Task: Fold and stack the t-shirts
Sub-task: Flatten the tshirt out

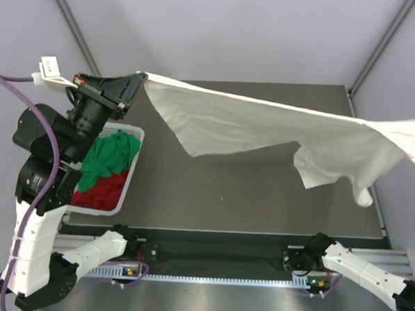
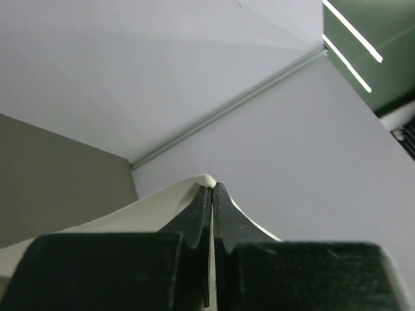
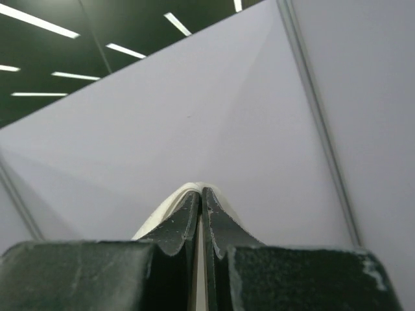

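1 cream tee (image 1: 265, 127): held aloft over the table (image 1: 240, 192), stretched between both arms, lower edge sagging at right.
1 left gripper (image 2: 212, 190): fingers pressed together on one edge of the cloth.
1 right gripper (image 3: 201, 192): fingers pinched on the far edge.
1 green tee (image 1: 111, 156): crumpled in the basket (image 1: 133, 167), atop the red tee (image 1: 97, 193).
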You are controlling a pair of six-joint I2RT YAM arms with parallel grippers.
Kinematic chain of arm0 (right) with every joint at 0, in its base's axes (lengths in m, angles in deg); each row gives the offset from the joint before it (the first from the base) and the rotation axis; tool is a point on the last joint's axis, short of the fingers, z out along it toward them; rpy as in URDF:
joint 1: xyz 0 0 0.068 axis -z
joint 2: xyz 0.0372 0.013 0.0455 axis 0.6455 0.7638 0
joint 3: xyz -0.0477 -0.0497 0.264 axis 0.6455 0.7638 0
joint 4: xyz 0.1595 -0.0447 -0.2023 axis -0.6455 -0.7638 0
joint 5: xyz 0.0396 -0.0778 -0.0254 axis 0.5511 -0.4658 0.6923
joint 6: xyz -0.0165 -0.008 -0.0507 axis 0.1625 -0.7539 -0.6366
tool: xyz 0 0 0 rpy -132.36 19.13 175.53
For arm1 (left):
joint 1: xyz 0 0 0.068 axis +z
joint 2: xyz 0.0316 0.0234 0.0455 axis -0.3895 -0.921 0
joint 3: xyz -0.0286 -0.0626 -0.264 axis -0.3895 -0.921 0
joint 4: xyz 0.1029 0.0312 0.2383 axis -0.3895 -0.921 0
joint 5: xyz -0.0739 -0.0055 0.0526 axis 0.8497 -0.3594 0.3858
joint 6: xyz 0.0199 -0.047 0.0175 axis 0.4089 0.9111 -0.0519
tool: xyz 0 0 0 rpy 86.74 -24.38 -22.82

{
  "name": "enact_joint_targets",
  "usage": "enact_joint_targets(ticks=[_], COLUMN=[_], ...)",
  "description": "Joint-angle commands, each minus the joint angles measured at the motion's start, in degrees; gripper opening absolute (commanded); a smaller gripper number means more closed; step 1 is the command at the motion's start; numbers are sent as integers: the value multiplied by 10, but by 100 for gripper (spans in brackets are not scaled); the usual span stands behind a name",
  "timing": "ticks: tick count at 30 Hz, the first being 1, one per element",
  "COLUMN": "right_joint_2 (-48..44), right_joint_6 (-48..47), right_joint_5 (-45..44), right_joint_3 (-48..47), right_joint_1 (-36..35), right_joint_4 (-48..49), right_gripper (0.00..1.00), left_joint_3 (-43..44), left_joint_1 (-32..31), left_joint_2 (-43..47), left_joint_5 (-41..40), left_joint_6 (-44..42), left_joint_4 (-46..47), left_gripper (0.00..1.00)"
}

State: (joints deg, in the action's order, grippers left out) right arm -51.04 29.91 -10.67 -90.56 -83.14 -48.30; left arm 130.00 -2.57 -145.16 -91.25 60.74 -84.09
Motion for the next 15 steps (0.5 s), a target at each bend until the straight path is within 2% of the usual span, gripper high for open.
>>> enact_joint_targets(ticks=[1,4,11,15], right_joint_2=[22,39,77,66], right_joint_6=[40,39,1,-6], right_joint_5=[96,102,132,159], right_joint_3=[-16,-59,-154,-146], right_joint_1=[5,15,24,25], right_joint_4=[-27,-47,-69,-103], right_gripper=[0,0,0,0], left_joint_3=[-27,-32,37,63], left_joint_1=[2,2,2,2], left_joint_2=[13,17,5,0], left_joint_5=[72,58,16,20], left_joint_6=[38,30,-25,-27], left_joint_4=[89,77,36,35], left_gripper=[0,0,0,0])
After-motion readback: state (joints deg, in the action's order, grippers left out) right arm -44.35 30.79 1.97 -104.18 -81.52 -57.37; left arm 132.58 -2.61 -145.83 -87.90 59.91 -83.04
